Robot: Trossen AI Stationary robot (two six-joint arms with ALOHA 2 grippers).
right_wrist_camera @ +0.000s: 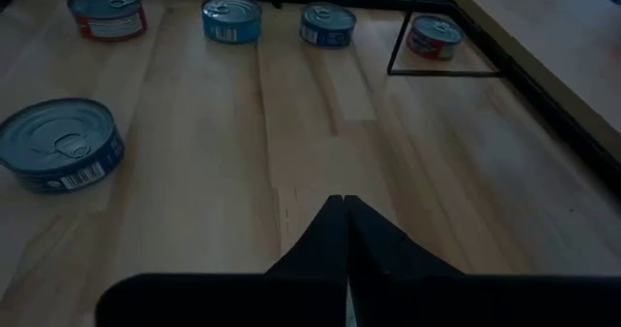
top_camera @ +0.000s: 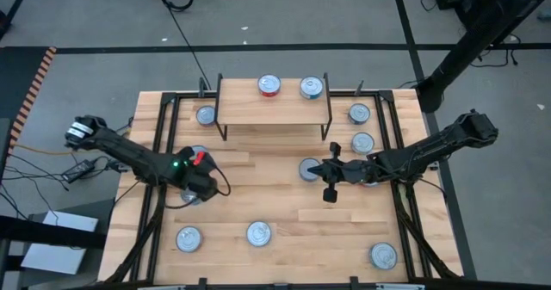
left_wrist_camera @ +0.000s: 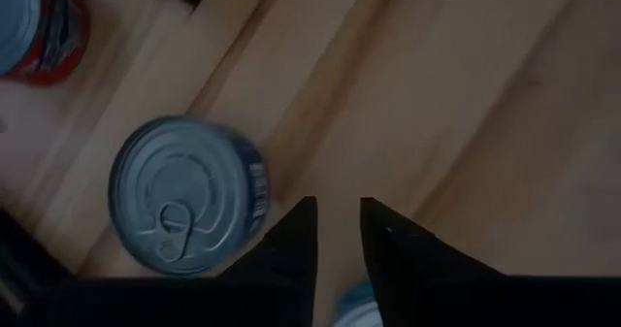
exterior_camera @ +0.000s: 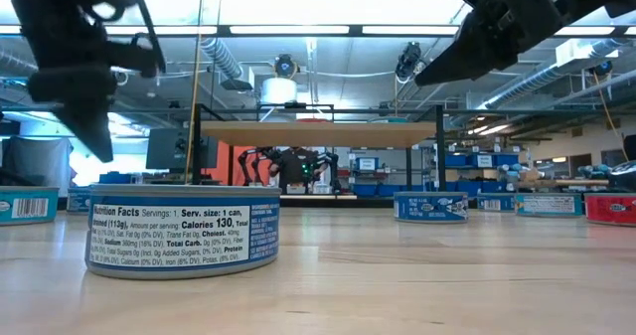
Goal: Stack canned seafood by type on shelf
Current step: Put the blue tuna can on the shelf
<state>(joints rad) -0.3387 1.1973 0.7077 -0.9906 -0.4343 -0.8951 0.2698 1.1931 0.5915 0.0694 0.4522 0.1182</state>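
The shelf point(top_camera: 274, 109) stands at the table's far middle with a red tin point(top_camera: 269, 85) and a blue tin point(top_camera: 312, 87) on its plank. More tins of canned seafood rest flat on the table. My left gripper point(left_wrist_camera: 338, 220) hovers at the table's left, pointing steeply down, open by a narrow gap with nothing in it. A blue tin point(left_wrist_camera: 184, 196) lies just beside its fingers, and a red tin point(left_wrist_camera: 39, 26) lies farther off. My right gripper point(right_wrist_camera: 344, 206) is shut and hangs above the table's right middle, close to a blue tin point(top_camera: 309, 169).
Loose tins lie along the near edge point(top_camera: 188, 238) point(top_camera: 258, 233) point(top_camera: 383, 256), beside the shelf's legs point(top_camera: 206, 115) point(top_camera: 359, 114) and at the right point(top_camera: 362, 142). One blue tin point(exterior_camera: 182, 231) stands close in the low view. Bare wood lies in the table's middle.
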